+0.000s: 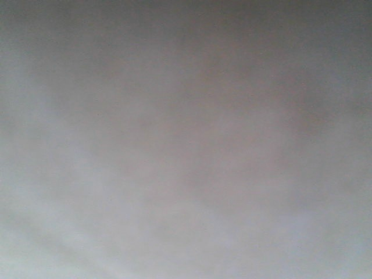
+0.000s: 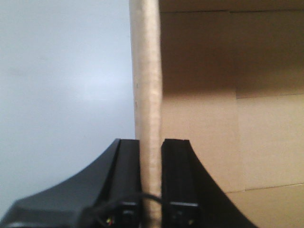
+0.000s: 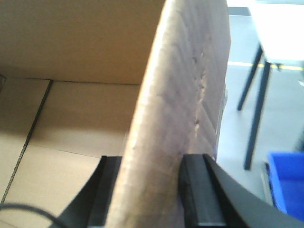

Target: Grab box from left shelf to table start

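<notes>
Box (image 2: 247, 133) gripped by its walls — left claw (image 2: 151, 145) and right claw (image 3: 151, 164) each clamped tight on a cardboard edge; move both together, level, lest a wall tears. What carries it is hidden.

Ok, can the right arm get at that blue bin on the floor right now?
Probably not. The right gripper is shut on a wall of the box, so it isn't free. The blue bin lies off to its side with nothing seen in between, but how far is unclear.
</notes>
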Robot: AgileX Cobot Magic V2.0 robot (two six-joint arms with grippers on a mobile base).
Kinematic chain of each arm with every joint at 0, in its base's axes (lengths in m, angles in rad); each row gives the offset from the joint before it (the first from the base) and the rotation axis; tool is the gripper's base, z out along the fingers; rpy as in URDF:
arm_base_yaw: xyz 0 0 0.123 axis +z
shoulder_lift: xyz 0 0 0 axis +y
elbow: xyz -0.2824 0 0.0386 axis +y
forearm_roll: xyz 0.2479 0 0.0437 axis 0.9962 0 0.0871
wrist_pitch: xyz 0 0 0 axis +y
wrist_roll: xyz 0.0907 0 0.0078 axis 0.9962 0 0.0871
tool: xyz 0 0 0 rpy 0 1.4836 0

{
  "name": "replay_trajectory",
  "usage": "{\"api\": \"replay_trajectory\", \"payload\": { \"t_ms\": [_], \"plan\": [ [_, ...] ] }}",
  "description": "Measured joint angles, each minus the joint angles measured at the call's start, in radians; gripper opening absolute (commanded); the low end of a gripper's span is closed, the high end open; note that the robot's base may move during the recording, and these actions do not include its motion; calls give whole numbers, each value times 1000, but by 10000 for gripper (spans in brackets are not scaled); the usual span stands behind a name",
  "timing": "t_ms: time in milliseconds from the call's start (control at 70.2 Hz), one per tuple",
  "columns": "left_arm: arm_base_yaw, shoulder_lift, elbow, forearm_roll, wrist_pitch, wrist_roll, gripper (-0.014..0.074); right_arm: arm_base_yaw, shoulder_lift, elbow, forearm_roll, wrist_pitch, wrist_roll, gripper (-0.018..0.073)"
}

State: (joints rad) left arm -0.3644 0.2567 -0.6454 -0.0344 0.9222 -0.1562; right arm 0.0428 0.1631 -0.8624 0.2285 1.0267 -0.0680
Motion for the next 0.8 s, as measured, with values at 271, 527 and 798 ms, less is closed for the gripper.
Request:
{"api": "replay_trajectory", "payload": {
  "t_ms": [271,527,798],
  "plan": [
    [0,0,0,0,0,0,-93,0,0,0,0,0,0,57],
    [0,0,1,0,0,0,-93,0,0,0,0,0,0,57],
    [0,0,1,0,0,0,-93,0,0,0,0,0,0,57]
  ]
}}
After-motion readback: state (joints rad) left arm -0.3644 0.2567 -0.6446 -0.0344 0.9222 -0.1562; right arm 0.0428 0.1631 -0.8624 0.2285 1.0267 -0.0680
